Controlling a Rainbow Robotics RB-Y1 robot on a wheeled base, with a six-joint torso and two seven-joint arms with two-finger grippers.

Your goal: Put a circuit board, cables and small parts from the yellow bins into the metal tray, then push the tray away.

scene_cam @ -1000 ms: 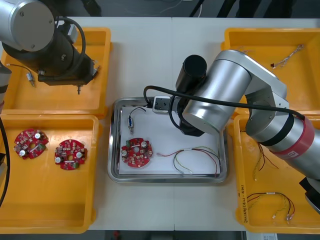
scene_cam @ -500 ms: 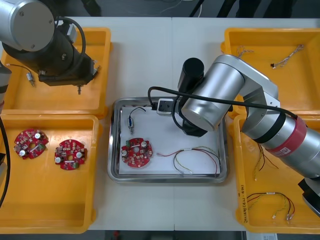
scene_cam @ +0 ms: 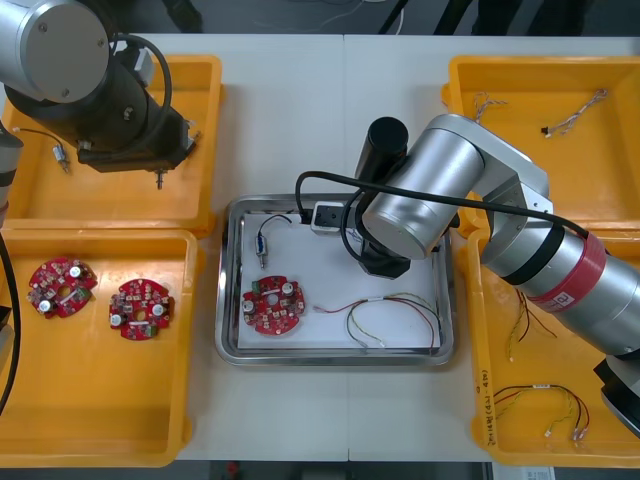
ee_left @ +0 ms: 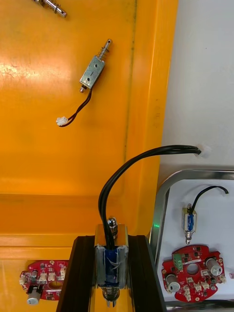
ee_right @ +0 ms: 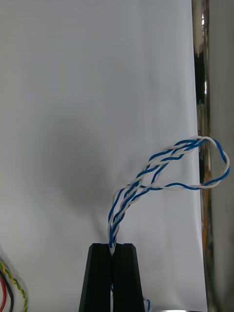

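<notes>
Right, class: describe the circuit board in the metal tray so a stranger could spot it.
Start at the metal tray between the yellow bins. The round red circuit board lies near its left wall, on the white lining. The two other boards lie in a yellow bin instead.

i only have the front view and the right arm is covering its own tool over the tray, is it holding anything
observer: yes, the right tool is shut on a twisted blue and white cable.
operator: where does the loose end go
observer: its loop stretches out over the white floor as far as the metal tray's shiny wall; I cannot tell if it touches.
operator: and the left tool
observer: the left tool is shut on a small metal part, whose black cable arches up and out from it, above the yellow bin beside the tray.
</notes>
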